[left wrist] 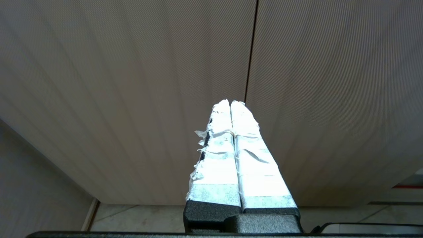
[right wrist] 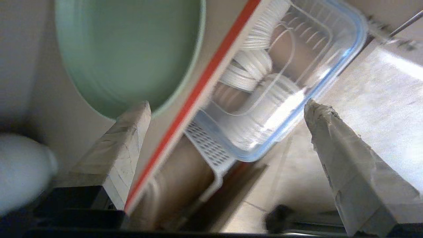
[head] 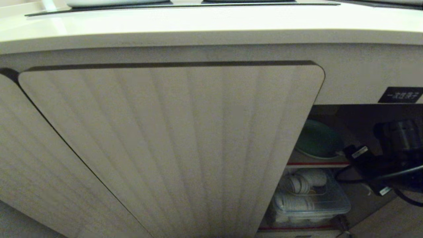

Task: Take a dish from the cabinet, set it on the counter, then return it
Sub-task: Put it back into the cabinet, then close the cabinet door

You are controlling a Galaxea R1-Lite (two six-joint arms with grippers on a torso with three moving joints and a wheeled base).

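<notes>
The mint-green dish lies flat on the upper red-edged shelf inside the cabinet, whose ribbed door stands swung open. The right arm reaches into the opening just right of the dish. In the right wrist view the right gripper is open and holds nothing. One taped finger sits by the rim of the dish, and the shelf edge runs between the fingers. The left gripper is shut and parked before closed ribbed doors. The counter runs above.
A clear lidded container with white items sits on the lower shelf, also seen in the right wrist view. A black label is above the opening. A black cooktop panel is set into the counter. Tiled floor lies below.
</notes>
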